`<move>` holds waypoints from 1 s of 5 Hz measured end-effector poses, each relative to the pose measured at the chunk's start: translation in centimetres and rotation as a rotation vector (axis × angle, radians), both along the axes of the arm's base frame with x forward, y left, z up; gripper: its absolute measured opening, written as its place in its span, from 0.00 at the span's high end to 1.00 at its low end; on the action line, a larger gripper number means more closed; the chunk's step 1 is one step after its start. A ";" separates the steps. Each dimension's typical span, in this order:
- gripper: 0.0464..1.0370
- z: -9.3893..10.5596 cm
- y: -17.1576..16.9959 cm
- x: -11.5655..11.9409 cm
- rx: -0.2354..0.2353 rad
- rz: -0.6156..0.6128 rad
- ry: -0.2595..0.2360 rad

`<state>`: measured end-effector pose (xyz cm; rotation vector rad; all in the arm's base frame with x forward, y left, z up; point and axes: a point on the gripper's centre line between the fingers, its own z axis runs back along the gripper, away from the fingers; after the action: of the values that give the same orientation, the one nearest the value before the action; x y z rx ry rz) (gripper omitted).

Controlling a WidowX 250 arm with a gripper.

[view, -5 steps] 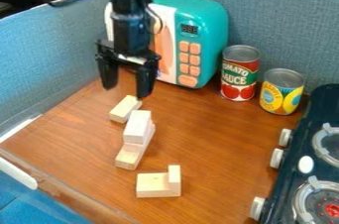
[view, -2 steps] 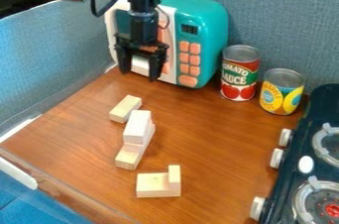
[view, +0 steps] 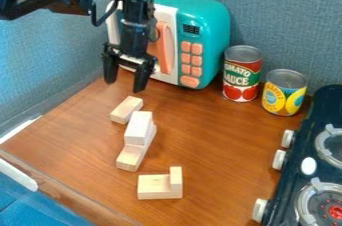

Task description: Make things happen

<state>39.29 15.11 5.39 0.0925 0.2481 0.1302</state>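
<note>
Black gripper, at left before the toy microwave: fingers parted, nothing between them. The task names no object; the single wooden block, flat on the table below the fingers in the camera view, is judged the likeliest target. Its long axis slants from lower left to upper right, roughly across the line joining the fingertips; a grasp over its width would probably need a shift toward the camera, descent and little rotation. At right, the block stack lies close beside it, limiting finger clearance
</note>
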 end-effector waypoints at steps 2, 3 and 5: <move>0.04 -1.8 -0.7 -2.1 0.015 0.003 0.020; 0.04 -2.7 -0.7 -1.1 0.015 0.030 -0.041; 0.09 -4.2 -0.3 0.1 0.013 0.054 -0.083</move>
<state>39.41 14.77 1.15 0.0927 0.1672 0.1894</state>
